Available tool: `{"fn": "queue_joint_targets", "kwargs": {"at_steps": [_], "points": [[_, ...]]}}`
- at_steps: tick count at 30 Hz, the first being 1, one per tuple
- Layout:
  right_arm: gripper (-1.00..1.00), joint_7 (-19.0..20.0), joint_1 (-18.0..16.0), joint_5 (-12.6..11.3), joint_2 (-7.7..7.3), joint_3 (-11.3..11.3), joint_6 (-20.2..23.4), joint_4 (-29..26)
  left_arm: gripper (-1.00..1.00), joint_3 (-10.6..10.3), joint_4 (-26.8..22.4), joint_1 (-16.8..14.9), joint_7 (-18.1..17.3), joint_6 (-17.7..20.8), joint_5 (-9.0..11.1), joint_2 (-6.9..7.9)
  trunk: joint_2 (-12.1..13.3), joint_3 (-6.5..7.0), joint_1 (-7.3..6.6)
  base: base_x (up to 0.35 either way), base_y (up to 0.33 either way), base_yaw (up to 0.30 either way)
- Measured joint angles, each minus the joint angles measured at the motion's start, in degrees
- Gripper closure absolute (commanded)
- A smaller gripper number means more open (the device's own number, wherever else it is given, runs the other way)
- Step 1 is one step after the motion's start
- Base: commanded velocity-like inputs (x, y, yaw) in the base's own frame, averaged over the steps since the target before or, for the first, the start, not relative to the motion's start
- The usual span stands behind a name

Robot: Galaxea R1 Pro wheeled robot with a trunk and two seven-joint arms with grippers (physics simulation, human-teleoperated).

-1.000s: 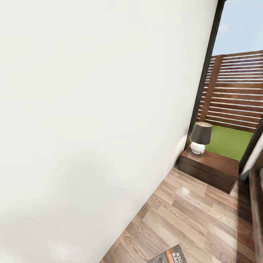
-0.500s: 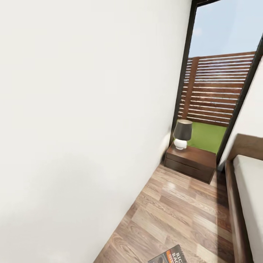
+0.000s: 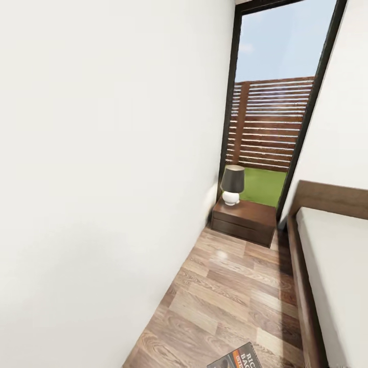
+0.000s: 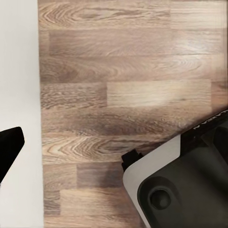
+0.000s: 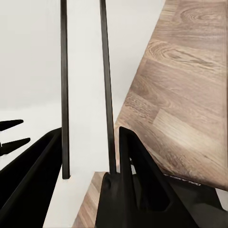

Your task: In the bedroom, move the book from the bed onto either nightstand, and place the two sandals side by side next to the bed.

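Corridor between white wall (image 3: 102, 179) and bed (image 3: 327, 266), wood floor (image 3: 235, 291) running up to the nightstand (image 3: 244, 221) at the far end under the window (image 3: 276, 102). Lamp (image 3: 231, 184) sits at the nightstand top's left rear corner; right portion looks bare.

Book (image 3: 240, 359) shows at the head view's lower edge, cover lettering partly readable, apparently carried, off the bed. In the right wrist view the right hand (image 5: 90, 190) has its dark fingers (image 5: 135, 183) set close on a thin edge; grip likely, cannot confirm. Left hand: open and empty.

Advice: drive straight, hug neither wall nor bed frame, stop short, lay book flat clear of lamp.
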Motion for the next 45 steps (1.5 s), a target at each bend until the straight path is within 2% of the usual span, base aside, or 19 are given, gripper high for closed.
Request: {"fn": "queue_joint_targets", "kwargs": {"at_steps": [23,45], "points": [[1.0,0.02,-0.02,-0.05,0.01,-0.11,0.0,0.0,-1.0,0.0,-0.02,0.01,-0.01,-0.01,0.01,0.01,-0.01,0.0,-0.01,0.259,0.0,-0.027],[1.0,0.02,0.0,-0.01,0.01,-0.04,0.0,0.0,-1.0,0.0,0.0,0.0,-0.01,0.0,0.0,0.0,0.0,0.0,0.0,0.004,0.0,-0.269]]}}
